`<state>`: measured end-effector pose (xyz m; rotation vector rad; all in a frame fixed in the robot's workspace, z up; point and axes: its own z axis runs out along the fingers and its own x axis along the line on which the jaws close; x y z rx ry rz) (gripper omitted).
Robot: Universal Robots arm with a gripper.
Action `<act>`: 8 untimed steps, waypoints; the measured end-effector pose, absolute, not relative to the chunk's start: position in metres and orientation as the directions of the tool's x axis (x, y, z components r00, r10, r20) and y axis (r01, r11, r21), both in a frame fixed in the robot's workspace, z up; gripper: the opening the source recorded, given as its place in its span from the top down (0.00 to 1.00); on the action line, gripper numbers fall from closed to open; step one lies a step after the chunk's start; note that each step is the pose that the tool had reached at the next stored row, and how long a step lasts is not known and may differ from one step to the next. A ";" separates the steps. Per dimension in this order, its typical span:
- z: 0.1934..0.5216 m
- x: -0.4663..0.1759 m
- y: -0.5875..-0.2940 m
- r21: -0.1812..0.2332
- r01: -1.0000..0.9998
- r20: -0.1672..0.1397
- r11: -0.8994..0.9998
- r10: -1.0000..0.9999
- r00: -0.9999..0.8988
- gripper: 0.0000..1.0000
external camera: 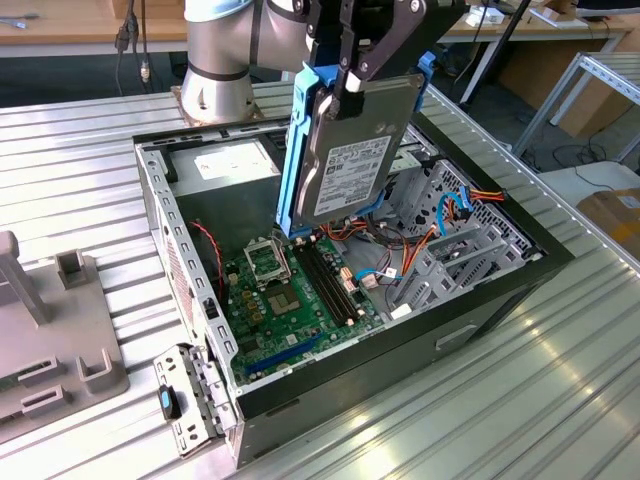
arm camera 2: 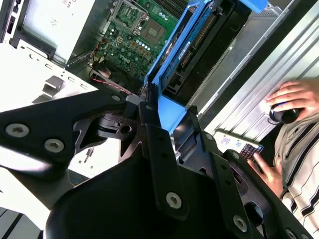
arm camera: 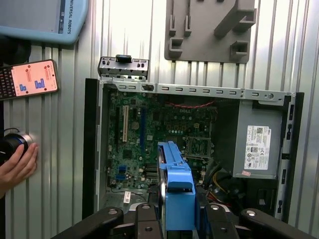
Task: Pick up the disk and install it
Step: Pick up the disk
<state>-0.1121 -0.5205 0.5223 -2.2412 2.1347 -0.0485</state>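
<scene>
- The disk (external camera: 350, 150) is held upright in mid-air, its top edge gripped firmly by the gripper (external camera: 352, 88), as seen in the exterior view.
- It is suspended above the open computer case (external camera: 480, 320), over the green motherboard (external camera: 290, 290) and clear of the case walls.
- In the second wrist view, its blue frame is pinched between the black fingers (arm camera 2: 152, 129).
- A grey power supply (arm camera: 256, 144) is seated at one end of the case.
- A person's hand (arm camera: 15, 167) is rested against a dark knob (arm camera: 11, 142) beside the case.
</scene>
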 end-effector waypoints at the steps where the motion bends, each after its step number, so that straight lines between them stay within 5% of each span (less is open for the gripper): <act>1: 0.522 -0.112 -0.521 -0.055 -0.997 -0.009 -0.048 -0.999 0.049 0.64; 8: 0.522 -0.112 -0.521 -0.055 -0.997 -0.009 -0.048 -0.999 0.049 0.64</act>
